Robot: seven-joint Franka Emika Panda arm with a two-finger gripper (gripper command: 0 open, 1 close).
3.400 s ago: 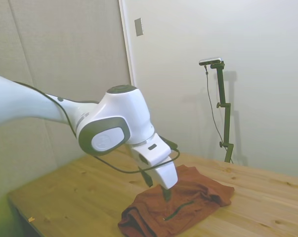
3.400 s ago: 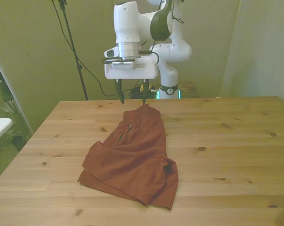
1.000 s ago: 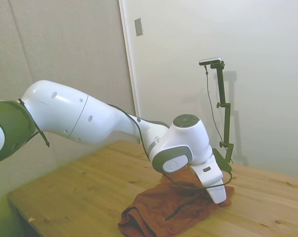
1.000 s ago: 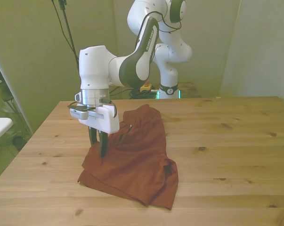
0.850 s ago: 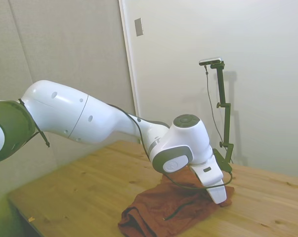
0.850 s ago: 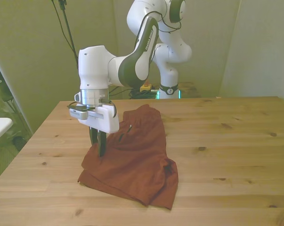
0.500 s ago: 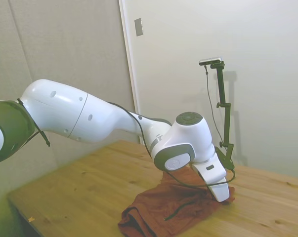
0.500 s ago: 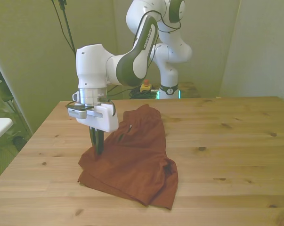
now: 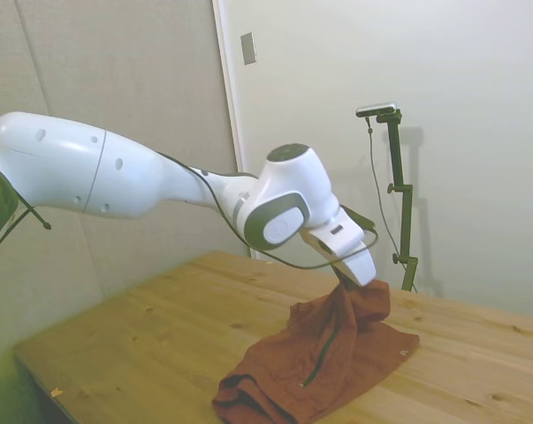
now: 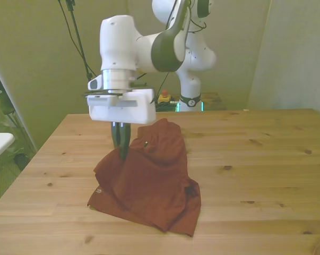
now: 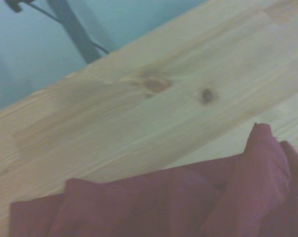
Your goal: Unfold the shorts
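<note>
Shorts (image 10: pixel 149 186) lie crumpled on the table (image 10: pixel 266 159), toward the front view's left, with one layer pulled up into a peak at about 11 o'clock of the heap. Largest element: the table, bare wood around the cloth. Next: the arm (image 9: pixel 142 181), reaching in over the far edge of the heap. Next: the shorts, bulk resting flat, a dark zipper line (image 9: pixel 319 358) running down the raised fold, a pale tag (image 10: pixel 98 189) at the hem near 8 o'clock. Smallest: the gripper (image 10: pixel 120 143), fingers drawn narrow and pinching the lifted layer. Risks, as judged: the thin pinch may slip free if the pull runs too fast; the fingers may hold two layers, so the fold rises intact; friction is low, so the whole heap may drag rather than open.
</note>
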